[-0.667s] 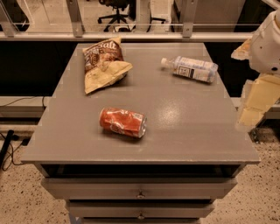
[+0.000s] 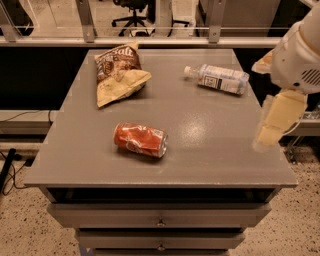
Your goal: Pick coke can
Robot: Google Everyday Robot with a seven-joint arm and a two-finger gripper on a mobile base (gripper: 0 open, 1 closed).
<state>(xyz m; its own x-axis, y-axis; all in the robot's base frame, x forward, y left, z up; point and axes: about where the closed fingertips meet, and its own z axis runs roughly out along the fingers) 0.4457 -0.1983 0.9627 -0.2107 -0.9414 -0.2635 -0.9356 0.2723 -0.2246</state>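
Observation:
The coke can (image 2: 140, 140) is red with silver ends and dented. It lies on its side on the grey table (image 2: 210, 150), left of centre and towards the front. My gripper (image 2: 274, 125) hangs from the white arm (image 2: 297, 55) at the table's right edge. It is well to the right of the can and above the table surface, with nothing seen in it.
A clear plastic bottle with a white label (image 2: 218, 78) lies at the back right. A brown and yellow chip bag (image 2: 119, 72) lies at the back left. Drawers (image 2: 160, 220) sit below the tabletop. A railing and an office chair (image 2: 131, 11) are behind the table.
My gripper has shifted a little to the left, towards the table's right edge. The can, the bottle and the bag have not moved.

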